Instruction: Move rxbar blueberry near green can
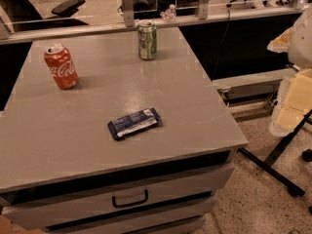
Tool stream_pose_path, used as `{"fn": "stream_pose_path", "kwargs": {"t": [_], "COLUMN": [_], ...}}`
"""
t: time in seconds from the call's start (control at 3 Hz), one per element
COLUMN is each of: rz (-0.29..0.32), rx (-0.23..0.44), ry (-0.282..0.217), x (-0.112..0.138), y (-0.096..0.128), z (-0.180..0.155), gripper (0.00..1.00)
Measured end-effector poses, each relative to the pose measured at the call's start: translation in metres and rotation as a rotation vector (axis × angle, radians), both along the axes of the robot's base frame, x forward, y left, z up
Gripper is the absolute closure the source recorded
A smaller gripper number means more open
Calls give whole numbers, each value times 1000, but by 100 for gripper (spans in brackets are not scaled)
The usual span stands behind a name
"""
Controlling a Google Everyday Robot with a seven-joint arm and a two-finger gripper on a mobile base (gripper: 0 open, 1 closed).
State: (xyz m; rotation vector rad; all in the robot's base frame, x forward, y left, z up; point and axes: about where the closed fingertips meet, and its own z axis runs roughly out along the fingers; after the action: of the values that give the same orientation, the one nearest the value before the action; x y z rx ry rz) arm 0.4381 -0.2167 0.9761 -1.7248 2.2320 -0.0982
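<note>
- Status: not started, as far as can be seen. Nothing done yet; whole move is left.
- Bar (pixel 134 123): lies flat on counter (pixel 200 106), front-centre, near the front edge, long side slightly tilted, label up. Untouched, nothing on or against it.
- Green can (pixel 146 40): upright at the back of counter, just right of centre, close to the rear edge. Well apart from bar, w/ bare counter between them.
- Coke can (pixel 61 66): upright, back-left, well apart from both. Not in the straight path bar → green can, so prob. no obstacle.
- Arm (pixel 294 99): pale parts at right edge of view, off to the side of counter, not over it.
- Gripper: among those pale arm parts, spread wide open. It has no hold of bar, since bar sits free on counter.
- Left to do, my read: reach in over the front-centre, grasp bar, lift, carry toward the back, set down just beside green can w/o knocking it.
- Risks, judged: bar is thin and flat, so grasp needs to go low to the counter, prob. across the short width. Wrapper looks slick, may slide. Green can looks light, so a bump on set-down could tip it; safest to place bar on the front side.
</note>
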Motion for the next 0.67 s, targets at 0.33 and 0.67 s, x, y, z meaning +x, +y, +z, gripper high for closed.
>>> {"fn": "stream_pose_path", "kwargs": {"t": [0.33,0.67], "rz": [0,74], "rx": [0,34], "ry": [0,6], "x": [0,4], "y": [0,11], "z": [0,-5], "gripper": [0,0]}}
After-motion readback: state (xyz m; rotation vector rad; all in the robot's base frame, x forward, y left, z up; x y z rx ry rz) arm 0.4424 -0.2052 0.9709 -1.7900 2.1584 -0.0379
